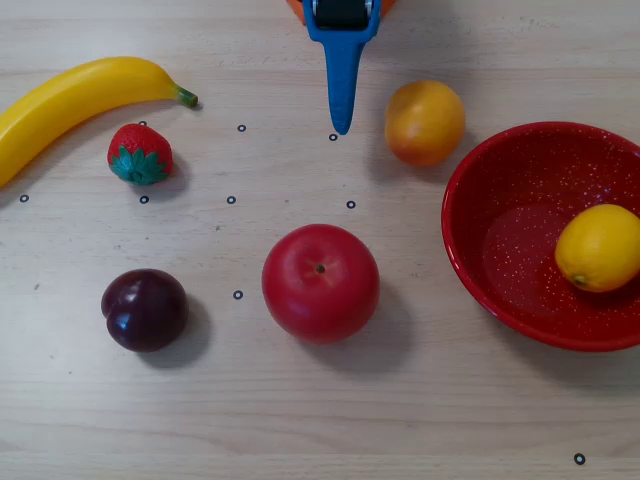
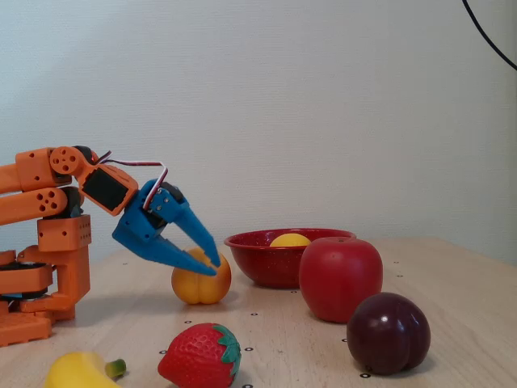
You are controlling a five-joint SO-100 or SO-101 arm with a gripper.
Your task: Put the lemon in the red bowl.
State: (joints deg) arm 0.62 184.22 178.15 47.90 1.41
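The bright yellow lemon (image 1: 598,247) lies inside the red speckled bowl (image 1: 520,240) at the right edge of the overhead view, against the bowl's right side. In the fixed view only the lemon's top (image 2: 289,240) shows above the bowl's rim (image 2: 271,263). My blue gripper (image 1: 342,128) hangs at the top centre, well left of the bowl. In the fixed view its fingertips meet (image 2: 215,267) with nothing between them. It is raised a little above the table.
A round orange-yellow fruit (image 1: 424,122) sits just right of the gripper tip, apart from it. A red apple (image 1: 320,283) is in the middle, a dark plum (image 1: 145,309) at lower left, a strawberry (image 1: 139,154) and a banana (image 1: 80,95) at upper left.
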